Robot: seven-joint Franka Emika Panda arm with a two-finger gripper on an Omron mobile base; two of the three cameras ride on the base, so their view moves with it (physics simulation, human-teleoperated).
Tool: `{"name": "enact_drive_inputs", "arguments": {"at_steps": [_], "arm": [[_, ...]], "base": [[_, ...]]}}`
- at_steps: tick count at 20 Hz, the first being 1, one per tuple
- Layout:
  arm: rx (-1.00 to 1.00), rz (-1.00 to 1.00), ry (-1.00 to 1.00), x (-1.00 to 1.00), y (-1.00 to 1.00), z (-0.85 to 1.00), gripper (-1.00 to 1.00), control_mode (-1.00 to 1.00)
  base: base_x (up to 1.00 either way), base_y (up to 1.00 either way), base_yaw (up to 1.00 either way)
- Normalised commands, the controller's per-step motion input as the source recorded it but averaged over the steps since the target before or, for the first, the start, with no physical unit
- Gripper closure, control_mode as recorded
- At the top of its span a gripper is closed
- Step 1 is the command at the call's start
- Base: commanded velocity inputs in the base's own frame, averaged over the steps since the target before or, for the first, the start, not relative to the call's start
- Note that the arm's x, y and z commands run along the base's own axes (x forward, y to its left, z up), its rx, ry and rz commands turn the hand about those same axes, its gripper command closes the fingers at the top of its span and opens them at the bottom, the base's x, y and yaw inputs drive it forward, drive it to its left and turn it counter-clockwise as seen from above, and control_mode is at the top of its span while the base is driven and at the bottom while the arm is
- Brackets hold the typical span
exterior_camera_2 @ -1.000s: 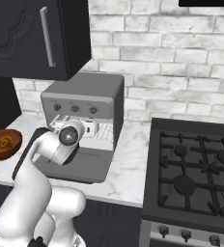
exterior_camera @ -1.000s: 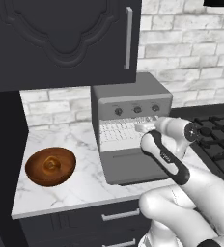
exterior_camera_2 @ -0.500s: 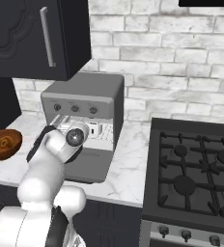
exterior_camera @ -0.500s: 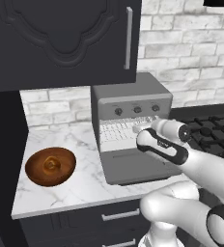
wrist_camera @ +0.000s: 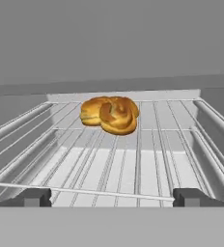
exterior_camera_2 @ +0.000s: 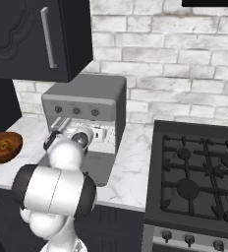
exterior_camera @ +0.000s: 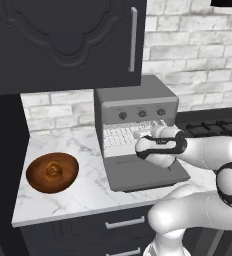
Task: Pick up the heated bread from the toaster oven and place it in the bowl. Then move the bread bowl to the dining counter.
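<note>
The open, empty end effector (wrist_camera: 112,197) sits at the mouth of the grey boxy metal toaster oven (exterior_camera: 135,105), its drop-down door lowered, so the reach for the bread is the step in hand. The small golden-brown knotted bread (wrist_camera: 109,114) lies ahead of the tips on the wire rack (wrist_camera: 147,154), well apart. Next, I judge, it must push deeper and close around it. The glossy reddish-brown wooden bowl (exterior_camera: 33,170) waits off to its left on the white marble worktop (exterior_camera: 83,192), under dark cabinets (exterior_camera: 63,40), with a black stove (exterior_camera_2: 199,172) on the other side.
</note>
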Motion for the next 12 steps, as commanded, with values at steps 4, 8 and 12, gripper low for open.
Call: {"name": "enact_drive_inputs", "arguments": {"at_steps": [4,8,12], "arm": [[0.00,-0.07,0.01,0.25,0.00,-0.23,-1.00,-1.00],[0.00,-0.09,0.06,0.17,0.01,-0.06,-1.00,-1.00],[0.00,-0.09,0.17,0.05,0.07,0.02,-1.00,-1.00]], "base": [[0.00,0.00,0.00],[0.00,0.00,0.00],[0.00,0.00,0.00]]}}
